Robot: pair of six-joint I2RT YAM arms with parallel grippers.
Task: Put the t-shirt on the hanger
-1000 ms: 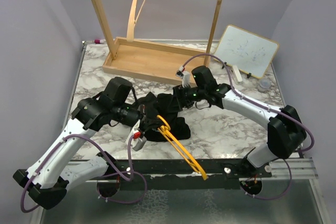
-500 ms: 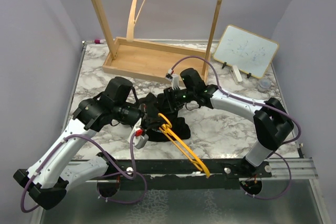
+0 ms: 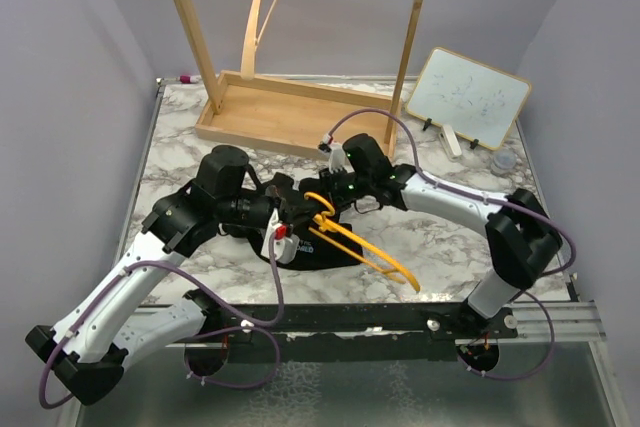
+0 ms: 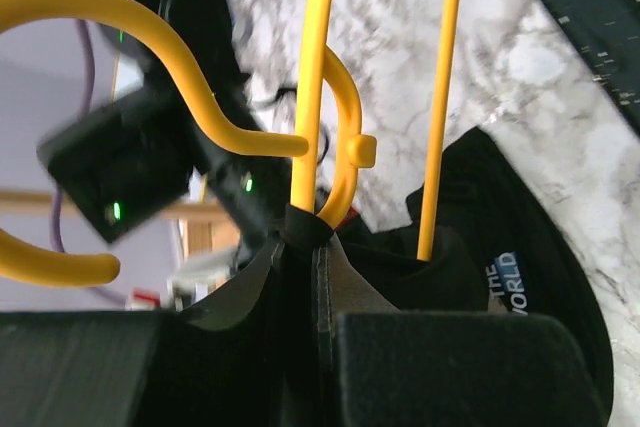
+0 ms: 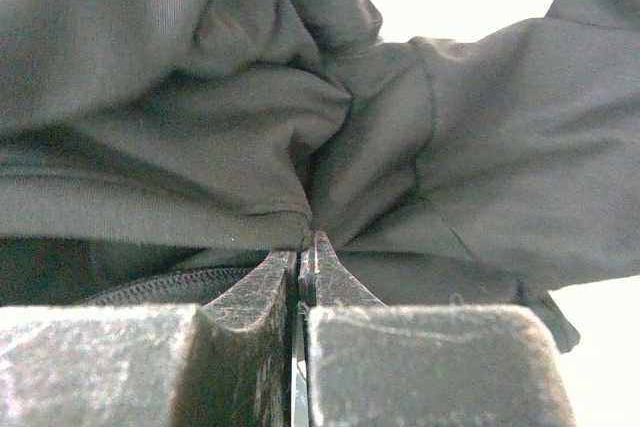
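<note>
- The thin yellow-orange wire hanger (image 3: 365, 244) has swung. A second ago its wide end pointed at the near edge; now it slants off to the right, above the marble worktop (image 3: 440, 247).
- The left tool (image 4: 310, 247) is almost closed, pinching the hanger's neck just under the hook, the same grip as before.
- The black cloth t-shirt (image 3: 305, 255) with printed lettering lies bunched on the worktop under both tools. I cannot tell whether any of the hanger is inside it yet.
- The right tool (image 5: 302, 252) stood open a second ago. It has now shut flat on a fold of the t-shirt's cloth.
- With both things held, the cloth can probably be lifted and opened for a hanger arm; the dressing looks barely begun.
- The pale wooden rack (image 3: 300, 117) stands behind.
</note>
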